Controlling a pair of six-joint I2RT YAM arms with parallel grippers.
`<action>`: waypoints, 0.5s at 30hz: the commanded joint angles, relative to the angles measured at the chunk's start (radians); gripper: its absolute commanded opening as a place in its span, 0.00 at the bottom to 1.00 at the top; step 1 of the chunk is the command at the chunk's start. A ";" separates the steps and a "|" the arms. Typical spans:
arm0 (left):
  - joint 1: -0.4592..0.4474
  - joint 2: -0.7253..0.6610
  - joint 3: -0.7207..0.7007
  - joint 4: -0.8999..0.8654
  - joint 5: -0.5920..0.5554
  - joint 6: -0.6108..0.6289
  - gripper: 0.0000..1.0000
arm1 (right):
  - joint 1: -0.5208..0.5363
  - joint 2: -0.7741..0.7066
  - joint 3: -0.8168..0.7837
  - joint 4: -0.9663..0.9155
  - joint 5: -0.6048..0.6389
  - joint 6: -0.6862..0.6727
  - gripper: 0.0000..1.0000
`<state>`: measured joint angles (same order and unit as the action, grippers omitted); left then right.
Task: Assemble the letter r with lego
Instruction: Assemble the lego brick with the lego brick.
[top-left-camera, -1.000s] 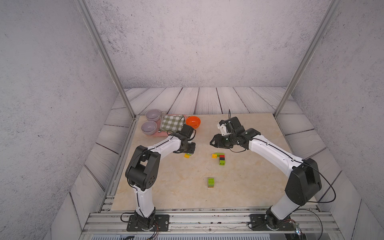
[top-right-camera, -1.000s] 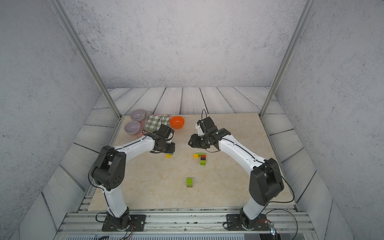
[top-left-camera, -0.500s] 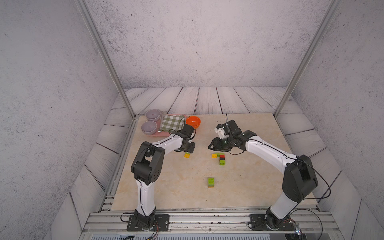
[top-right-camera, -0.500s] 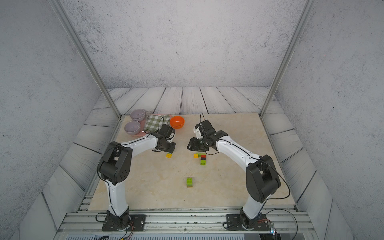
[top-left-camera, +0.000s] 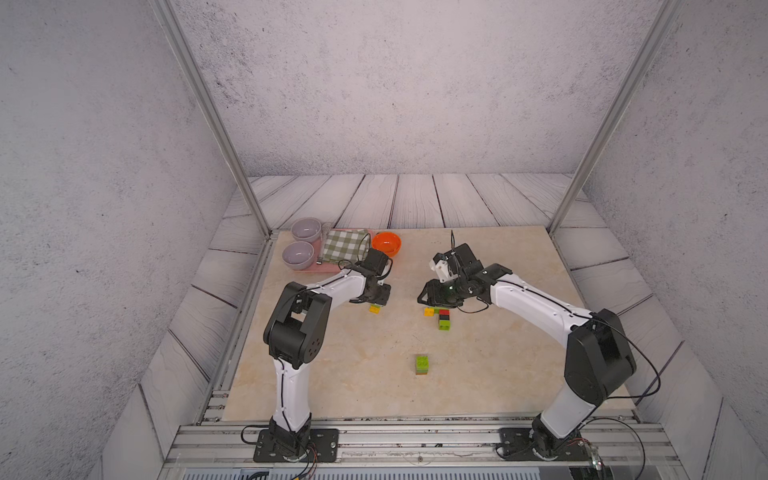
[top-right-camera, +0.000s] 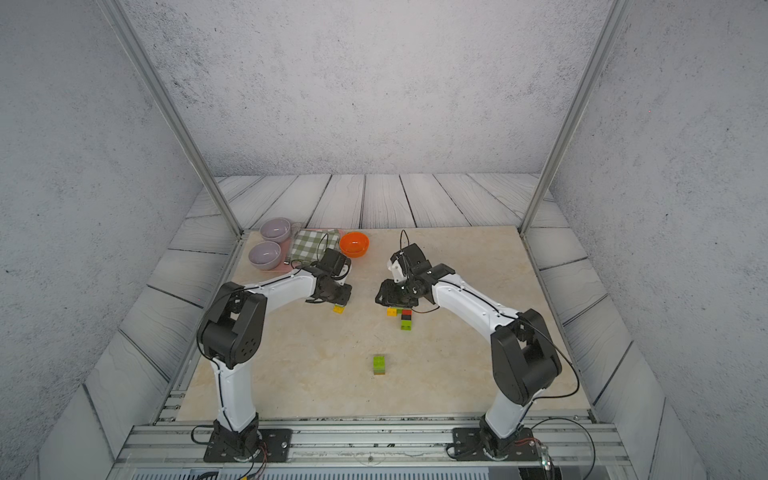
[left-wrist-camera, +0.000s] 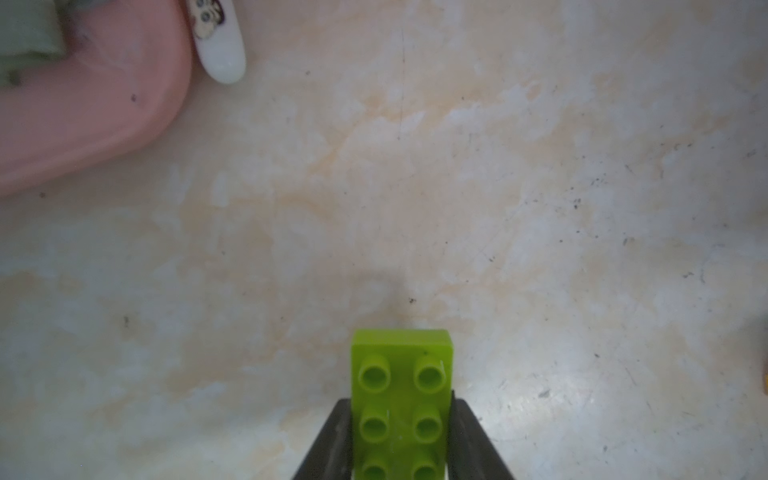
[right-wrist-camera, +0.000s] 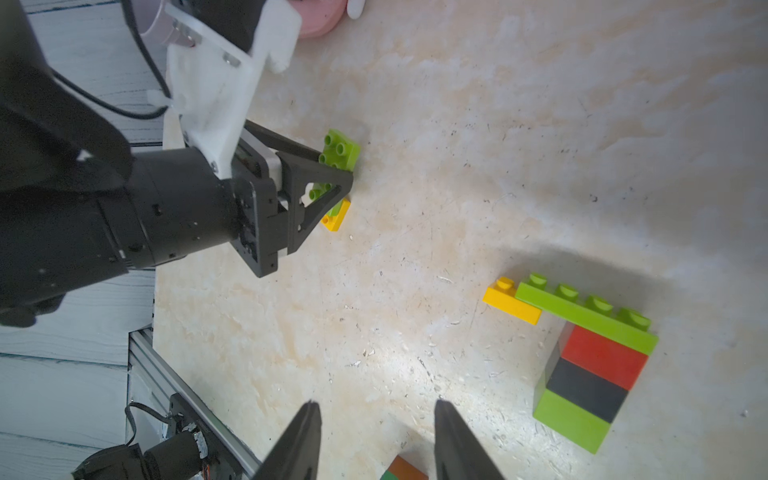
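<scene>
Left claw (left-wrist-camera: 401, 405) grips lime brick (left-wrist-camera: 401, 370); right claw (right-wrist-camera: 376, 405) ajar, seemingly empty.

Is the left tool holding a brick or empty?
Holding. In the left wrist view the left tool is shut on a lime green brick, fingers against both its long sides.

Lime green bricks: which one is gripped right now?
The lime green brick clamped in the left gripper; the long lime brick is joined to the red brick, ungripped.
</scene>
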<state>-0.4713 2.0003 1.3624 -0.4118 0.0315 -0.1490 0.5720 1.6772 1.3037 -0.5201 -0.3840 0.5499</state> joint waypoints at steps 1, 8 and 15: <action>0.005 0.020 -0.036 -0.003 0.002 0.014 0.00 | -0.001 -0.039 -0.015 -0.002 -0.005 -0.002 0.48; 0.002 0.029 -0.037 -0.032 -0.006 0.028 0.00 | -0.001 -0.048 -0.035 0.006 -0.007 0.002 0.48; -0.023 0.010 -0.106 0.021 -0.008 0.037 0.00 | -0.001 -0.067 -0.059 0.005 -0.005 0.000 0.48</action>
<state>-0.4778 1.9965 1.3167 -0.3519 0.0296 -0.1303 0.5720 1.6444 1.2594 -0.5186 -0.3874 0.5499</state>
